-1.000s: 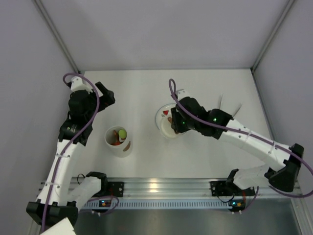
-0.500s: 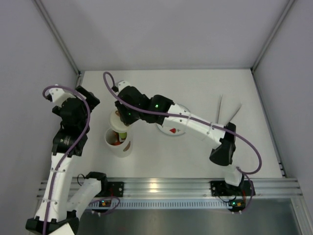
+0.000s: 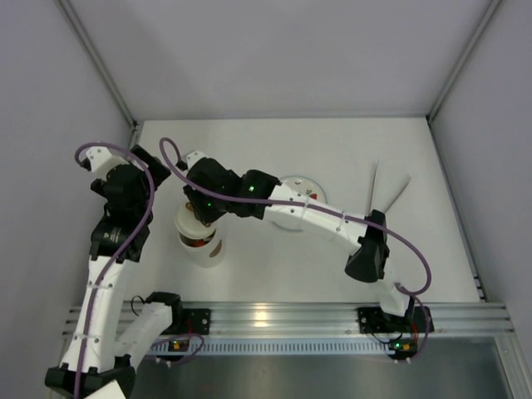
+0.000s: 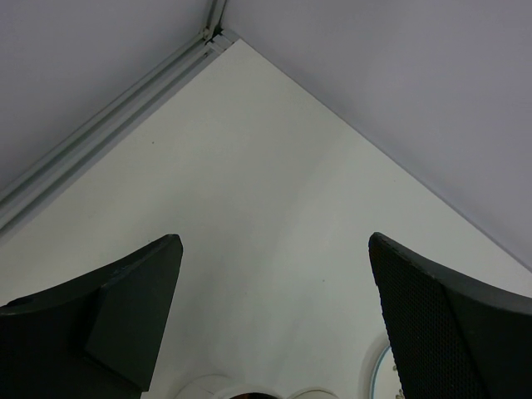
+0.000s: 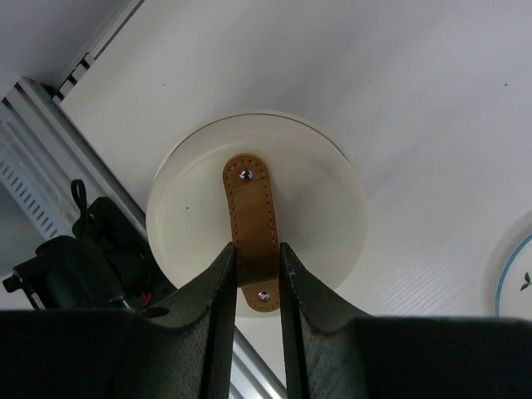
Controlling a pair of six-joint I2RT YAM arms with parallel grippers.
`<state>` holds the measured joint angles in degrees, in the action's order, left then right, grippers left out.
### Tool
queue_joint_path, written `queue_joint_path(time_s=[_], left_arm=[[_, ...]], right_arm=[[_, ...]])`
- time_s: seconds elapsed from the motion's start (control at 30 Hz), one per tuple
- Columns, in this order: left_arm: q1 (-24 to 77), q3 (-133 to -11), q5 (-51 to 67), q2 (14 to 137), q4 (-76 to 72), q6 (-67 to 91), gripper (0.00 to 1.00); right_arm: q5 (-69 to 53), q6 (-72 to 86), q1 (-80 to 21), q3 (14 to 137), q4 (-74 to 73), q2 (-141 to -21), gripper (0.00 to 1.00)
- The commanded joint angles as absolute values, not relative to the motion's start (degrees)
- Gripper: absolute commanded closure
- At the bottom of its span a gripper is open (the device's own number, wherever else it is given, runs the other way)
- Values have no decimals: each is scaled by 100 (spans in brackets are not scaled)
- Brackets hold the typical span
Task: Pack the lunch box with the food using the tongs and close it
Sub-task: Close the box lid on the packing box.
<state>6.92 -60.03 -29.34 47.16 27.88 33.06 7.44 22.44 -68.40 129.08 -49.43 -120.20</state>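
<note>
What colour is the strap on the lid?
Tan brown strap, stitched; clearest in the right wrist view.

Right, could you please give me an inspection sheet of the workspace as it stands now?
Surface: white table, no spills seen.
Job's things: lunch box at near left, food showing inside; its lid held over it by the brown strap, not seated; tongs lying at the right, untouched.
Clutter: plate mid-table, partly under the right arm.
Grippers: right gripper shut on the brown strap; left gripper open, empty, facing the far-left corner.
Cables: purple cables looped along both arms, no snag seen.
Surroundings: grey walls; aluminium rail at the near edge.
</note>
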Motion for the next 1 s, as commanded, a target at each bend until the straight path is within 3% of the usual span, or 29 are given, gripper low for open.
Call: queue_joint_path(time_s=[0.0,0.97], left_arm=[[615,-6073,-2620,5018,2689,3243,1],[220,-6267,-1626,5976,2689,3199,1]], right_arm=[[703,2118,-7119,13043,-4904,-12129,84],[1564,1828,-7330,13280,-4632,-12744,82]])
